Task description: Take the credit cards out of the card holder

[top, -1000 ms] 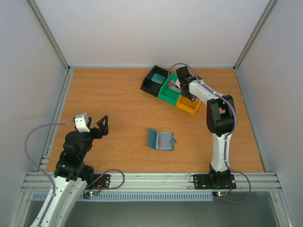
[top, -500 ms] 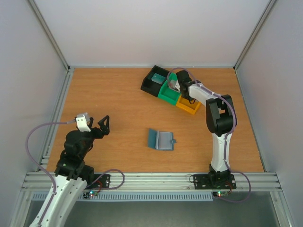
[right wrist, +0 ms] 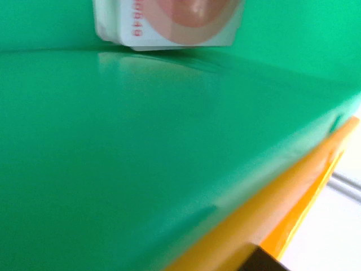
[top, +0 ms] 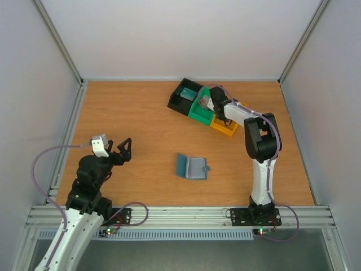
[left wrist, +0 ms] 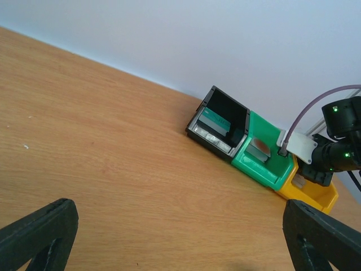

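Main hazard: the right gripper [top: 206, 105] sits low over the orange bin, with a pale card [right wrist: 169, 22] bearing a pinkish-red disc close in front of its wrist camera. Its fingers show only partly, so I cannot tell whether they grip the card in the orange bin or have let it go. If the card clings to a finger, I judge a lift would drag it out again and drop it on the table [top: 130, 113] or into a neighbouring bin. The arm is also tight against the bin wall, and the three bins stand touching in a row, so a sideways move could shove or tip all of them. Contents: the black bin [left wrist: 223, 127] holds a teal card [left wrist: 217, 121] leaning inside it. The green bin holds the pale card against its wall. The orange bin [left wrist: 316, 195] is partly hidden by the arm, and a pale card shows in the part I can see. The card holder [top: 192, 167] lies open near the middle of the table, well apart from both arms. Whether any cards remain in its pockets is too small to tell. The left gripper [top: 122, 150] hangs near the left edge, its fingers spread wide and holding nothing.
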### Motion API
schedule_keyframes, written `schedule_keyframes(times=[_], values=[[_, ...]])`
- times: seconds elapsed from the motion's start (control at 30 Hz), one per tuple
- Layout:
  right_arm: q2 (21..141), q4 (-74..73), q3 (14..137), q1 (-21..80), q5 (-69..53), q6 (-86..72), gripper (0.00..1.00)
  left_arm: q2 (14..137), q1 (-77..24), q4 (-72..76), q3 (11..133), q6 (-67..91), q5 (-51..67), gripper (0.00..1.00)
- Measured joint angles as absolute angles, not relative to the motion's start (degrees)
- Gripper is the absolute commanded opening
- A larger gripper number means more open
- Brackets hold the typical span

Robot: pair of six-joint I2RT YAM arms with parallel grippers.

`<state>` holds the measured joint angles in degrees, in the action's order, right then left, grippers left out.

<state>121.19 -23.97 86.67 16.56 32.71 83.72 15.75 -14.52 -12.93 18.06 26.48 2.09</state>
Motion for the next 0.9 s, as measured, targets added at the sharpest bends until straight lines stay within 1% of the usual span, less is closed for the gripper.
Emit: schedule_keyframes(times=[0.03, 0.17, 0.3, 0.4, 0.6, 0.7, 0.8, 0.9], values=[[121.2, -24.0, 86.7, 16.6, 32.6, 83.3, 0.34, 15.7, -14.5, -12.9, 18.1, 26.5, 2.1, 0.99], [121.1, -24.0, 85.8, 16.6, 31.9, 83.5, 0.40, 15.7, -14.5, -12.6, 17.8, 26.6, 2.6, 0.99], [120.8, -24.2, 85.1, 16.6, 31.5, 83.3, 0.53, 15.7, -14.5, -12.5, 17.8, 26.6, 3.0, 0.99], [120.1, -25.1, 85.1, 16.6, 31.4, 83.1, 0.59, 15.7, -14.5, -12.3, 17.8, 26.6, 3.3, 0.99], [116.6, -29.2, 86.7, 16.9, 31.0, 78.8, 0.65, 15.7, -14.5, -12.0, 17.8, 26.6, 3.7, 0.99], [112.3, -32.4, 88.7, 17.5, 30.7, 74.2, 0.66, 15.7, -14.5, -11.6, 17.6, 26.6, 4.2, 0.99], [106.2, -36.8, 91.7, 18.6, 29.5, 66.3, 0.66, 15.7, -14.5, -11.1, 17.4, 26.7, 4.9, 0.99], [97.6, -42.3, 93.3, 19.9, 22.8, 53.4, 0.67, 15.8, -14.5, -10.5, 17.1, 26.8, 5.8, 0.99]])
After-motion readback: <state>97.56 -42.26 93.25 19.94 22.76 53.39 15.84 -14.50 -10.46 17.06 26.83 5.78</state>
